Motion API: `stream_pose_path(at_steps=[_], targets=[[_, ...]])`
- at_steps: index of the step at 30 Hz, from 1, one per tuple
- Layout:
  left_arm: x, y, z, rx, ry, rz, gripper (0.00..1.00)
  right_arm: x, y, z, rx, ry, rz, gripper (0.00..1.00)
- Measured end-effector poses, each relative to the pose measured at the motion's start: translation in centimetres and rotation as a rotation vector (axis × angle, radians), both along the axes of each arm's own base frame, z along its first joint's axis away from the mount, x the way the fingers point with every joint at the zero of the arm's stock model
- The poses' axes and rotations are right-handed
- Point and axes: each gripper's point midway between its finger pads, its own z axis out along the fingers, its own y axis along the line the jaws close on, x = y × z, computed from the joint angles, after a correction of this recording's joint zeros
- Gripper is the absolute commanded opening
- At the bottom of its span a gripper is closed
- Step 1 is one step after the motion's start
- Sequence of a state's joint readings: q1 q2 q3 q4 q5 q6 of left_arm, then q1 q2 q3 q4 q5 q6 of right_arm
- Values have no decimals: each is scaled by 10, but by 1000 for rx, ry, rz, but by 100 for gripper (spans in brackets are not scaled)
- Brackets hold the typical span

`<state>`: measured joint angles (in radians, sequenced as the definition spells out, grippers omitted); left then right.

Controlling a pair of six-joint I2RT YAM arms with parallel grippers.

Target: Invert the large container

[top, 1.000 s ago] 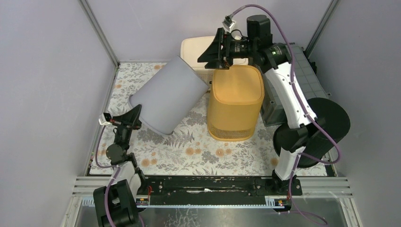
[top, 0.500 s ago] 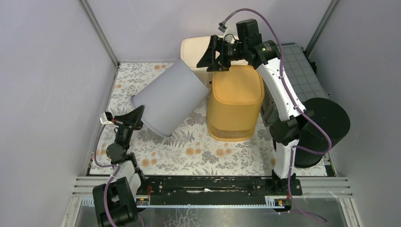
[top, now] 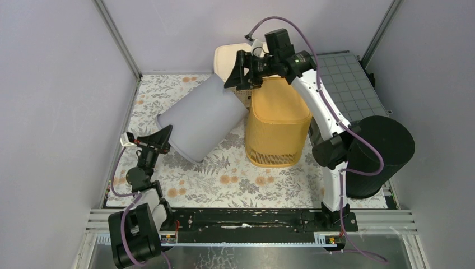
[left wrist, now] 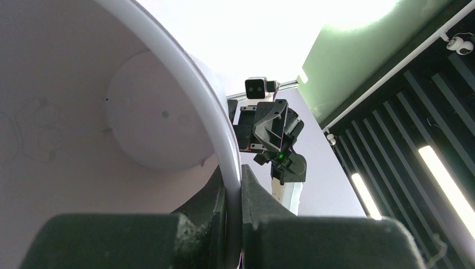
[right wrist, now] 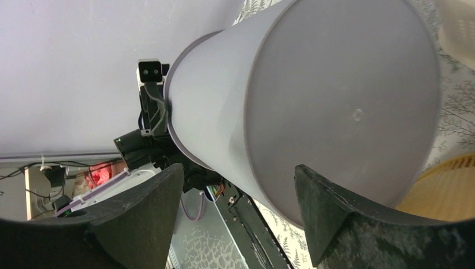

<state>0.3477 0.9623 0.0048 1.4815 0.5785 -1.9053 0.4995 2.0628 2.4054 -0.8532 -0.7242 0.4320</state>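
- Top view, change: right gripper [top: 232, 72] has come lower and still hangs off the basket's [top: 278, 120] far-left corner, above the bin's [top: 201, 117] closed end.
- The right arm's elbow has drawn in toward the middle, baring more of the black drum [top: 381, 151].
- The bin has barely shifted, and the left gripper [top: 165, 133] has stayed at its rim.
- Top view, pose: the bin is over the left half of the mat [top: 224, 179], tilted. Its long axis runs from near-left to far-right.
- Its open mouth faces near-left toward the left arm. Its closed base points far-right, just beside the basket and the cream box [top: 229, 56]; I cannot tell whether it touches either.
- Left wrist view: the left gripper [left wrist: 232, 179] is pinched narrow on the bin's [left wrist: 84, 112] rim, one finger inside the wall and one outside.
- The view looks up the bin's inside to its round base, with the right gripper [left wrist: 269, 134] beyond the rim.
- Right wrist view: the right gripper [right wrist: 238, 168] is spread wide and holds nothing, both fingers clear of the bin [right wrist: 347, 106].
- The bin's round base faces this camera and its body narrows away toward the left gripper [right wrist: 151, 131], which clamps the far rim.
- A strip of basket [right wrist: 448, 185] shows at the lower right.
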Motion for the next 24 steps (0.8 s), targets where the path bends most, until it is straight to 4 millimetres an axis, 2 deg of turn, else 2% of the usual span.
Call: stream_pose_path(at_steps=[3, 5, 8, 13, 17, 20, 22, 24], targets=[[1, 0, -2, -1, 7, 0, 0, -6, 13, -9, -9, 7, 33, 75], [2, 0, -3, 0, 11, 0, 0, -8, 20, -14, -20, -1, 46, 68], [3, 1, -5, 2, 16, 5, 0, -4, 21, -19, -32, -19, 43, 49], [8, 2, -10, -6, 41, 5, 3, 3, 20, -19, -44, -58, 27, 28], [16, -1, -25, -22, 102, -20, 15, 9, 19, -18, -48, -82, 10, 23], [23, -6, -39, -34, 154, -40, 35, 12, 18, -18, -47, -92, 0, 22], [25, -16, -44, -21, 172, -75, 54, 8, 20, -15, -31, -81, 18, 22], [24, -28, -48, 6, 177, -123, 62, 6, 26, -12, -17, -97, 33, 22]])
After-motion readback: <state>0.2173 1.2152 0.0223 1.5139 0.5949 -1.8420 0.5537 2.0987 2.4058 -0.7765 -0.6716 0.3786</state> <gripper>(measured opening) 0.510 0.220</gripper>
